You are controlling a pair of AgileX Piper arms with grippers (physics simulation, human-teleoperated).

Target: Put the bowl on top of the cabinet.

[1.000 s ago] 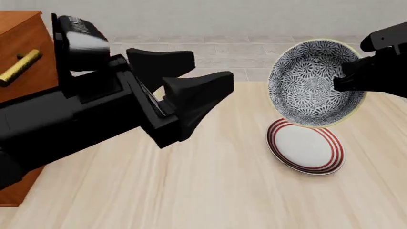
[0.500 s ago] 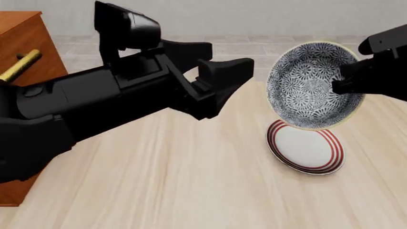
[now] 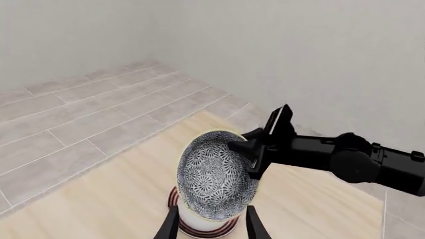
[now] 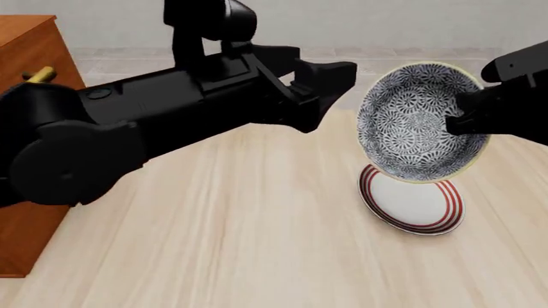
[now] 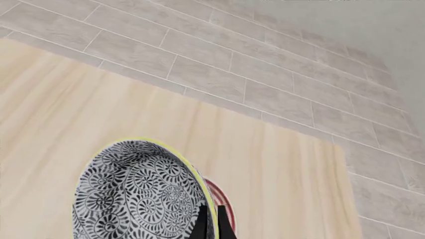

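Closer now, open left gripper [image 4: 330, 80] faces the bowl [image 4: 419, 122] pinched by right gripper [image 4: 458, 115].

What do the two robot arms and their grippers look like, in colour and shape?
Both arms are plain matte black, with no visible cables or markings. The left arm is thick, with rounded joint housings and a boxy block on top. The left gripper has two broad, wedge-shaped fingers. The right gripper is angular, on a slim arm with rounded joints.

One deep black-and-white floral bowl [image 4: 419, 122] and one flat white red-ringed plate [image 4: 415, 202]. One reddish-brown wooden cabinet [image 4: 34, 58]. Two black grippers.
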